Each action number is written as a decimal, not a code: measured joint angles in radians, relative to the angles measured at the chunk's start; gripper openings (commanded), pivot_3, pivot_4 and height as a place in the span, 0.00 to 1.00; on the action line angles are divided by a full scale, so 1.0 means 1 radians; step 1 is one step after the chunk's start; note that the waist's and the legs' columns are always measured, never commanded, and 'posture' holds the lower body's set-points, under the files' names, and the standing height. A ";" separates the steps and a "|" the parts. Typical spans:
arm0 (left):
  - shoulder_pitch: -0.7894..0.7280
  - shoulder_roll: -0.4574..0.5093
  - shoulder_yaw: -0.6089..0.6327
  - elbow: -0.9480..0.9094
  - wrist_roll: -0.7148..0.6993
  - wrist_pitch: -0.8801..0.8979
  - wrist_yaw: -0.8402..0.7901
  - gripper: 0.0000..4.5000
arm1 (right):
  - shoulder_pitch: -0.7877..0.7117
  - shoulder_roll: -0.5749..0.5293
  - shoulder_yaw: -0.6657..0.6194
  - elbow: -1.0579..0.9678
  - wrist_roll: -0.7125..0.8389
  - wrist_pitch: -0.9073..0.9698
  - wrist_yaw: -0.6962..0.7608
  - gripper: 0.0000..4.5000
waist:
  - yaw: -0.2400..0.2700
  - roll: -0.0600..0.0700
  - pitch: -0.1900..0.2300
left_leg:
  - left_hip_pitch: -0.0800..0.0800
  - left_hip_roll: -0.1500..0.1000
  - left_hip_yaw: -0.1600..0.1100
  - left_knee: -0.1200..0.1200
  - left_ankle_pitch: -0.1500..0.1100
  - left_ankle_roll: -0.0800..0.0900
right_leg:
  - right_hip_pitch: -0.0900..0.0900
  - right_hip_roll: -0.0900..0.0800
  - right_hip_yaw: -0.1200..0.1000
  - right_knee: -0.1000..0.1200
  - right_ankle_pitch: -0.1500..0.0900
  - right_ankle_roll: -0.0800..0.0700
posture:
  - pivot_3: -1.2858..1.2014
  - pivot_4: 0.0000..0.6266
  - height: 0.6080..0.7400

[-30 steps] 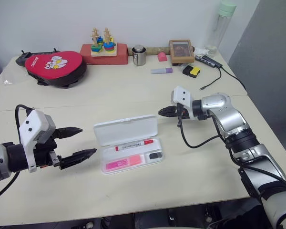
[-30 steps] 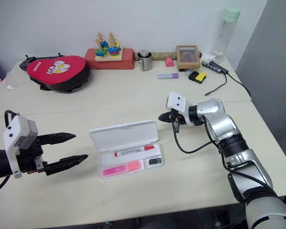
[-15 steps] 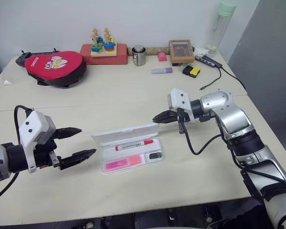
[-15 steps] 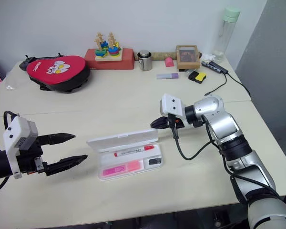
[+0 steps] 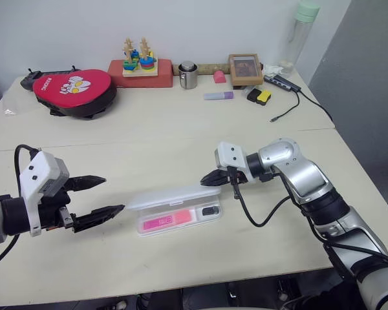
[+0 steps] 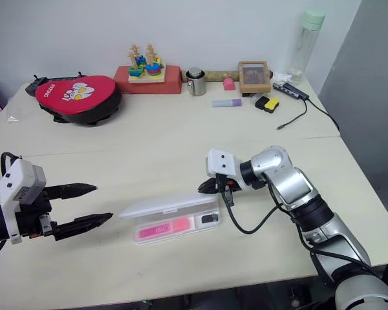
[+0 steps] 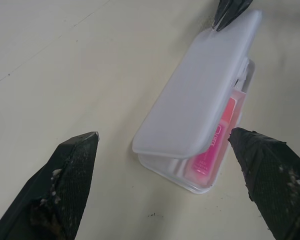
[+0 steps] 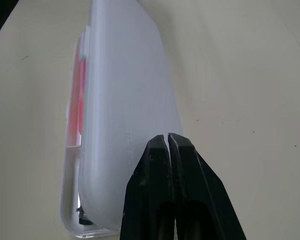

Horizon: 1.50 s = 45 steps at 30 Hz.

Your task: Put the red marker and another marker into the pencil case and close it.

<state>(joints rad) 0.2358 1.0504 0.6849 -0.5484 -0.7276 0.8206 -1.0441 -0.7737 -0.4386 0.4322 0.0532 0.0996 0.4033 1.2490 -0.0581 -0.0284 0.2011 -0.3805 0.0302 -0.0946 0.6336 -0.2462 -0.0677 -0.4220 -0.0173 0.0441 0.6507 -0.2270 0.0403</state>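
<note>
While the left gripper hovers well above the surface with its jaws spread wide and nothing between them, it points toward the near end of the pencil case, a little apart from it. The case lies near the middle of the front part of the surface, its white lid lowered most of the way over the tray but not yet shut, leaving a gap along the front. Through that gap the pink highlighter shows, lying flat in the front of the tray, with a small dark object in the tray's right end. The red marker cannot be made out under the lid. At the far right corner of the lid, the right gripper has its jaws clenched together, empty, their tip resting on or just at the lid's back edge. Farther off, toward the wall, lie a purple highlighter, a red pouch, a metal cup, a stacking toy, a picture frame and a bottle.
</note>
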 measured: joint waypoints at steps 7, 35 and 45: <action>0.002 0.029 -0.024 0.028 0.018 -0.007 -0.042 1.00 | 0.053 0.009 0.073 0.037 -0.021 -0.007 0.015 0.01 | 0.000 0.000 0.000 | 0.001 0.000 0.001 0.000 0.000 0.000 | 0.001 0.000 0.001 0.000 0.000 0.000 | 0.52 0.24 1.00; -0.044 -0.337 -0.040 0.149 0.312 -0.273 0.399 1.00 | 0.225 0.075 -0.337 -0.175 0.221 0.272 -0.321 0.01 | 0.012 -0.003 -0.003 | 0.001 -0.001 -0.002 -0.003 0.000 -0.001 | -0.002 -0.001 -0.002 0.008 -0.005 -0.007 | 0.52 0.24 1.00; 0.013 -0.504 0.003 0.160 0.363 -0.334 0.578 1.00 | 0.480 0.172 -0.489 -0.280 0.186 0.249 -0.696 0.01 | 0.009 -0.004 -0.003 | 0.006 -0.001 0.000 -0.002 0.000 0.000 | 0.001 -0.001 0.001 0.009 -0.006 -0.004 | 0.52 0.24 1.00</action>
<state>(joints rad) 0.2489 0.5462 0.6875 -0.3889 -0.3649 0.4864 -0.4665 -0.2936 -0.2669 -0.0570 -0.2264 0.2854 0.6526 0.5527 -0.0495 -0.0321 0.1978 -0.3750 0.0297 -0.0943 0.6312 -0.2464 -0.0681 -0.4209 -0.0180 0.0449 0.6598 -0.2333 0.0367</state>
